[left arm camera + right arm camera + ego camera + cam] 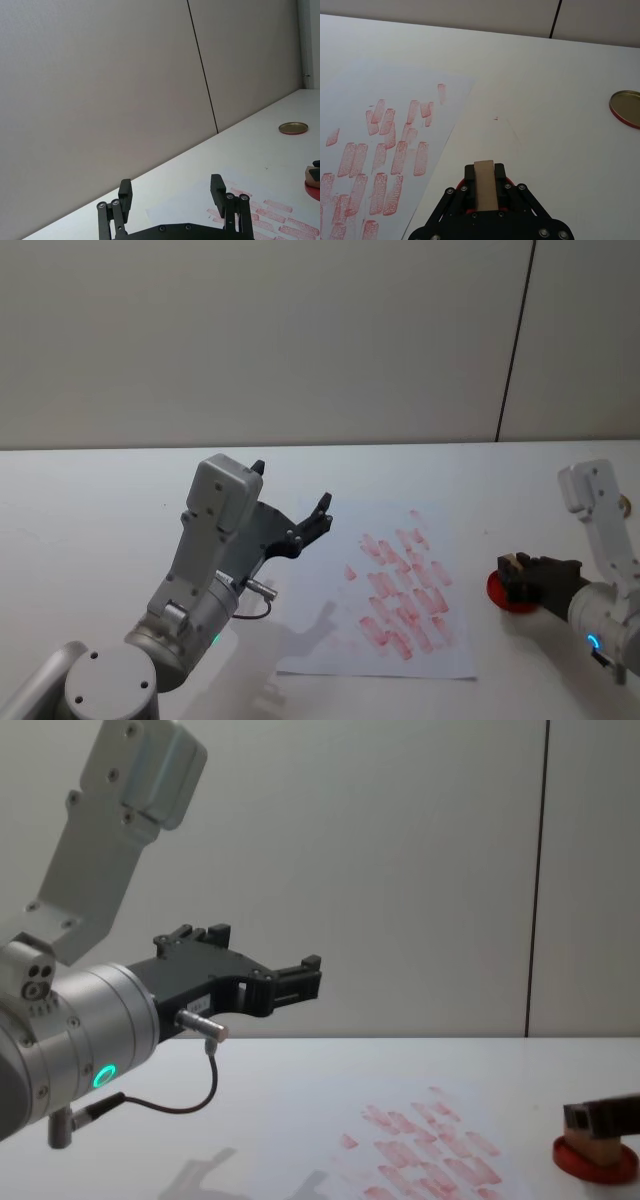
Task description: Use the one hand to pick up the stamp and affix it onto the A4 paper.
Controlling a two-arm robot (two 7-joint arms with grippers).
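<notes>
a: where is the stamp (pixel 485 190)?

b: pinched between the fingers of the right gripper (pixel 522 575), low at the right edge of the head frame. that gripper is clenched on it, and the stamp's foot sits on the red ink pad (pixel 597 1161).

a: and the a4 paper (pixel 330 645)?

b: bottom centre of the head frame, just left of the pad, near it but not touching. so i'd judge the next move is a lift off the pad, then a short carry leftward in the frame onto the sheet.

a: which way does the block lie?

b: in the right wrist view its long axis runs straight away from the camera, roughly parallel to the red imprints on the sheet. little twist looks needed.

a: the other arm?

b: the left gripper (pixel 171 186) hangs raised at left centre of the head frame, fingers spread, holding nothing. it's much farther from the stamp.

a: what do the views add to each other?

b: the chest view, from the side, shows wood meeting pad in its lower right corner. the right wrist view adds a blank strip along the sheet's near edge, and a gold lid (pixel 626 107) on the table (pixel 545 75) at its right edge.
</notes>
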